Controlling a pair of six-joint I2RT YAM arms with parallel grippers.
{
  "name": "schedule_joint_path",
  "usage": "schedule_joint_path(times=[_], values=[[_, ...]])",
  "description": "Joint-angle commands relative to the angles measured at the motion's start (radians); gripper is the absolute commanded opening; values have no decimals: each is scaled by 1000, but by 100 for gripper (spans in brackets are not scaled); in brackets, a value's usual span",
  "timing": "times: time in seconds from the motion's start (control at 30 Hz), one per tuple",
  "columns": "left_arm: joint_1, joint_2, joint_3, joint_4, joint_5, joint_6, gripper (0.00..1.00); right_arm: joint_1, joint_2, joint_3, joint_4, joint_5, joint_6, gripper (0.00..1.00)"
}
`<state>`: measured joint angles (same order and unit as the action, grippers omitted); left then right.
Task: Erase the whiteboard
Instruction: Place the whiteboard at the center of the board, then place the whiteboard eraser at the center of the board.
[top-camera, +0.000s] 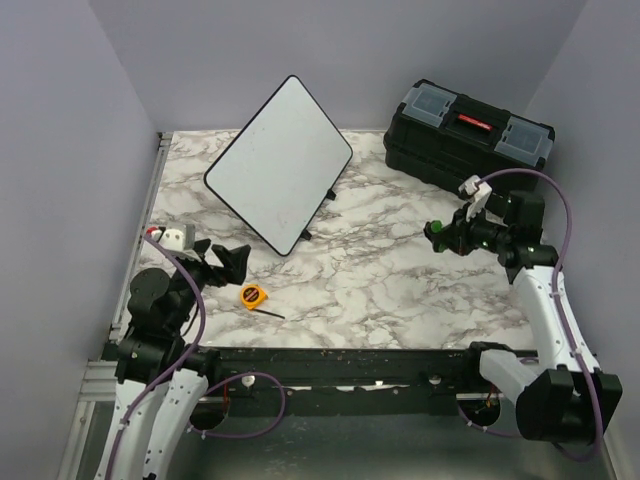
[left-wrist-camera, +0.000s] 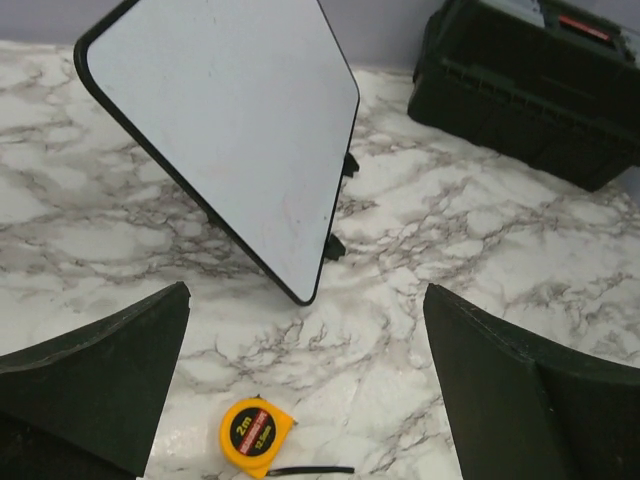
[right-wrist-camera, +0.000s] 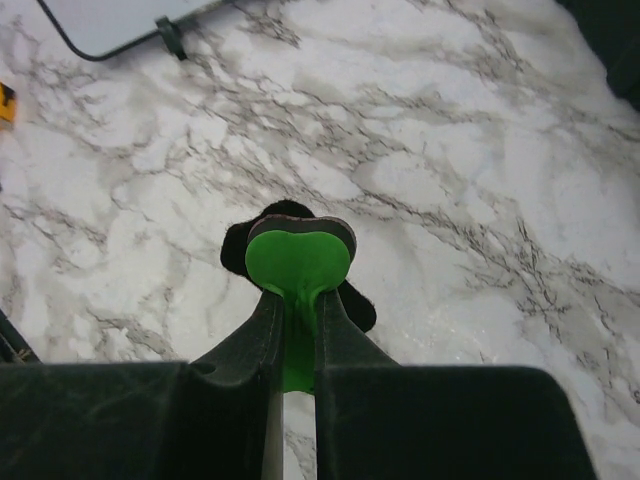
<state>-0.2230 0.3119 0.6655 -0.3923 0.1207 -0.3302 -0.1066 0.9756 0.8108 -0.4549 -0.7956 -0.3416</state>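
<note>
While whiteboard (top-camera: 280, 165) leans, face nearly blank, black-rimmed

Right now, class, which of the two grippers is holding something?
The right gripper: it is shut on a green-handled eraser, while the left gripper stands wide open and empty.

Left wrist view: whiteboard (left-wrist-camera: 230, 120) top and toolbox (left-wrist-camera: 540, 90) far side cropped. Right wrist view: tape measure (right-wrist-camera: 5, 103) cut by left edge.

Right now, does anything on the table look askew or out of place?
The whiteboard stands skewed to the edges of the table; the yellow tape measure lies with its black wrist strap stretched out.
</note>
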Motion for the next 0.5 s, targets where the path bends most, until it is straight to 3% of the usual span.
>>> schedule_joint_path(times=[0.0, 0.23, 0.47], values=[[1, -43, -40, -126, -13, 88, 99, -6, 99, -1, -6, 184, -75, 1], [0, -164, -134, -29, -29, 133, 99, -4, 281, 54, 37, 329, -56, 3], [0, -193, -146, -19, -29, 138, 99, 1, 388, 39, 95, 373, -37, 5]])
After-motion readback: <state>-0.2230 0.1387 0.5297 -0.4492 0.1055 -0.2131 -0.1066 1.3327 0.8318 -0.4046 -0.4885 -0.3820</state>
